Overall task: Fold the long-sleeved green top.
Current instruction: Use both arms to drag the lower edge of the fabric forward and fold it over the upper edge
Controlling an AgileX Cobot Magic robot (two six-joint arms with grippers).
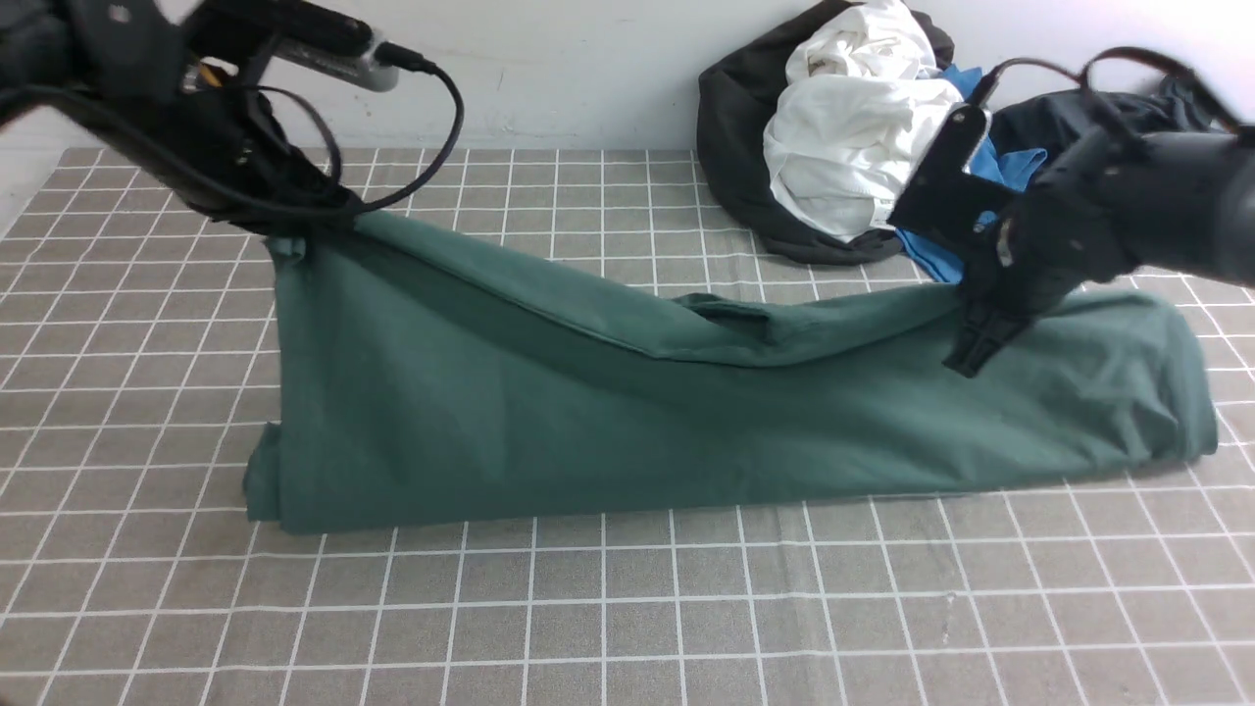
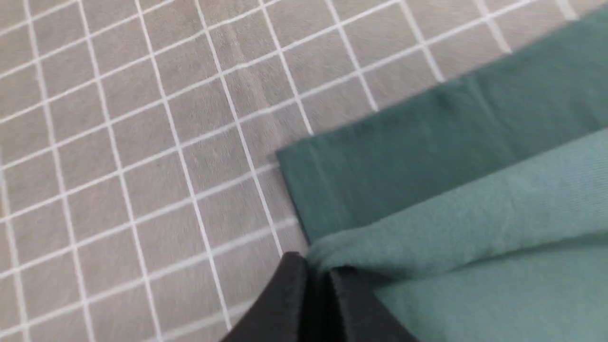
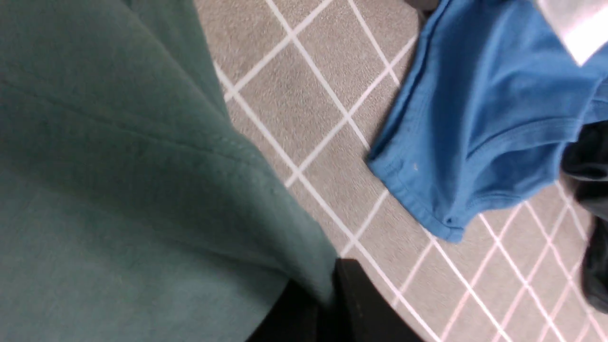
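Observation:
The green long-sleeved top (image 1: 608, 422) stretches across the checked cloth, folded lengthwise into a long band. Its far left corner is lifted high by my left gripper (image 1: 314, 224), which is shut on the fabric edge (image 2: 342, 251); in the left wrist view the gripper (image 2: 316, 273) pinches that fold between dark fingers. My right gripper (image 1: 980, 343) is shut on the top's far right edge, low over the cloth. In the right wrist view the gripper (image 3: 327, 289) has green cloth (image 3: 142, 190) wedged between its fingers.
A pile of clothes sits at the back right: a white garment (image 1: 853, 127), a dark grey garment (image 1: 745, 157) and a bright blue T-shirt (image 1: 931, 257), whose hem (image 3: 475, 142) lies close to my right gripper. The grey checked tablecloth (image 1: 627, 608) covers the table.

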